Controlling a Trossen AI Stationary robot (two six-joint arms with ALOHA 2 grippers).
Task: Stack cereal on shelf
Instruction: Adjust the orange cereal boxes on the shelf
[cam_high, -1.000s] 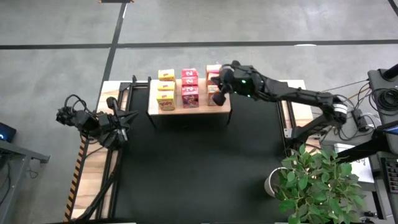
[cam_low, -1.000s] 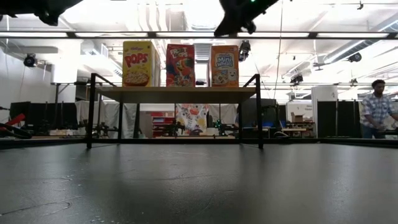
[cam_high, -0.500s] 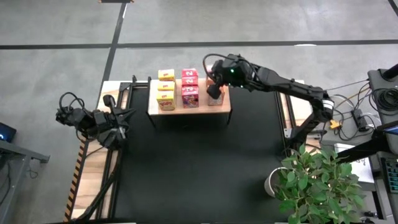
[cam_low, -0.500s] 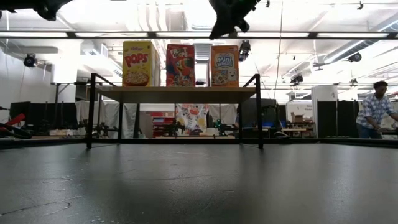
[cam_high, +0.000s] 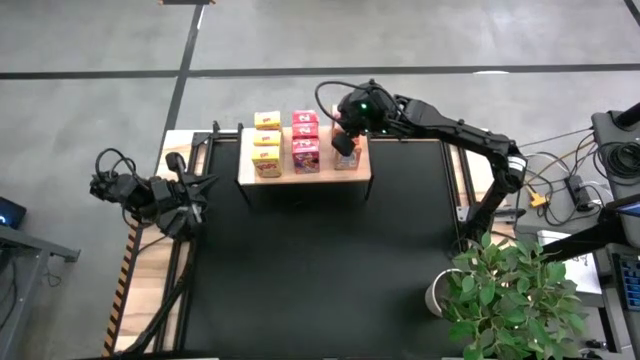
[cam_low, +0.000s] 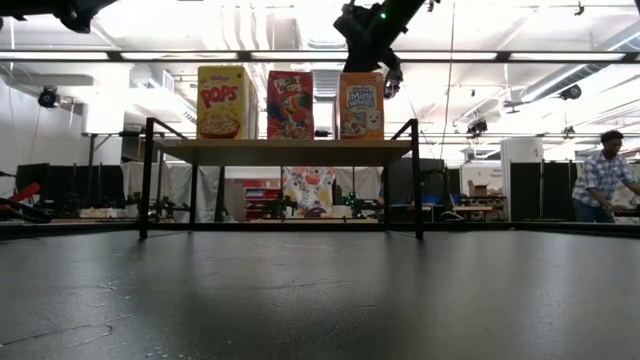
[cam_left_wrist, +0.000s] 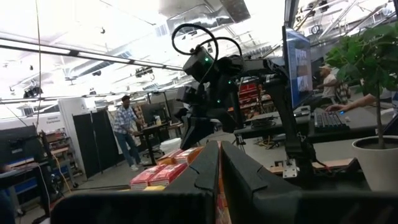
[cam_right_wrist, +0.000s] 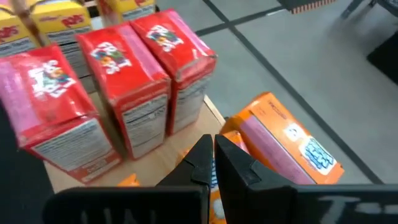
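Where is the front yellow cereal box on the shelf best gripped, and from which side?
Probably from above, pinching its two side faces: the front yellow box stands upright on the shelf, another yellow box close behind it, a gap toward the red boxes.

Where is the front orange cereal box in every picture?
High view: orange box at the shelf's right end, partly under the right gripper.
Low view: rightmost box on the shelf.
Left wrist view: cannot tell it apart.
Right wrist view: not clearly in it.
Shared landmark: the red boxes beside it.
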